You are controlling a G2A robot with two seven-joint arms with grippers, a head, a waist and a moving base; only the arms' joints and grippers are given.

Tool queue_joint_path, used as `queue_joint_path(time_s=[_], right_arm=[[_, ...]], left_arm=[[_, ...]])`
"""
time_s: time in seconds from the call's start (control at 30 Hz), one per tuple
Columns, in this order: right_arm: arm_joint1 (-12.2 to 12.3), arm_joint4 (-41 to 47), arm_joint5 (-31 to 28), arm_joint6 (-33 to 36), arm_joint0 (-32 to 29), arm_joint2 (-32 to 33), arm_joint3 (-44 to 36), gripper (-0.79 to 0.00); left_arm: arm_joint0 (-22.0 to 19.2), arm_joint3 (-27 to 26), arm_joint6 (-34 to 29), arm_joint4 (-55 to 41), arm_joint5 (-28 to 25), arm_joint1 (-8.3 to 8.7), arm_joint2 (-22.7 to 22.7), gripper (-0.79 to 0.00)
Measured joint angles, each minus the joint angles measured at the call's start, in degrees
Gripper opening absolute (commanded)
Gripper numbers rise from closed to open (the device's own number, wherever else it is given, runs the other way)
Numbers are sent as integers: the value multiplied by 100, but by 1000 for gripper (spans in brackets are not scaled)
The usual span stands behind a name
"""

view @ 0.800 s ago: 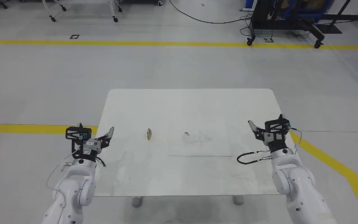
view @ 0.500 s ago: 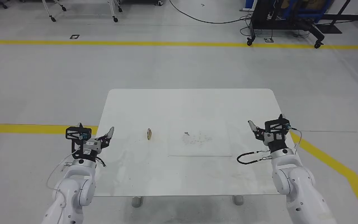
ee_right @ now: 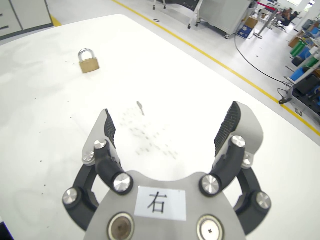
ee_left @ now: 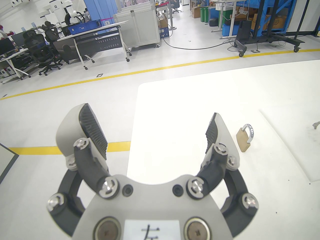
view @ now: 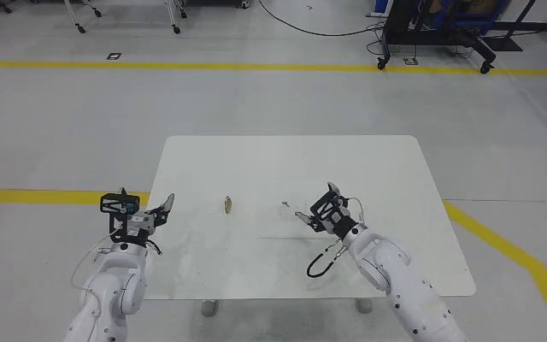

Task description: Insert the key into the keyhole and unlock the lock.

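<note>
On the wrist plate a white label (ee_right: 160, 202) bears one character, the right gripper (ee_right: 170, 111) ahead of it has its jaws spread and empty, the small key (ee_right: 140, 107) lies faint and blurred on the table (ee_right: 175, 63) just beyond, the padlock (ee_right: 88, 62) stands upright farther off with its keyhole hidden, and the left gripper (ee_left: 150, 111) is likewise spread.

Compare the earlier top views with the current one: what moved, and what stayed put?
The right gripper swung inward from the right edge of the table to near the key, jaws open, holding nothing. The left gripper, the padlock and the key stayed where they were.
</note>
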Motion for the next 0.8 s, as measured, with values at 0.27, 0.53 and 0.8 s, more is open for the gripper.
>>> queue_joint_path(time_s=[0.27,0.53,0.8], right_arm=[[2,6,6,-5,-9,18,-6,0],[-21,269,-1068,81,534,-226,557,0],[-296,132,-2510,640,2367,-1327,2264,0]], left_arm=[[0,0,0,0,0,0,0,0],[0,0,0,0,0,0,0,0],[0,0,0,0,0,0,0,0]])
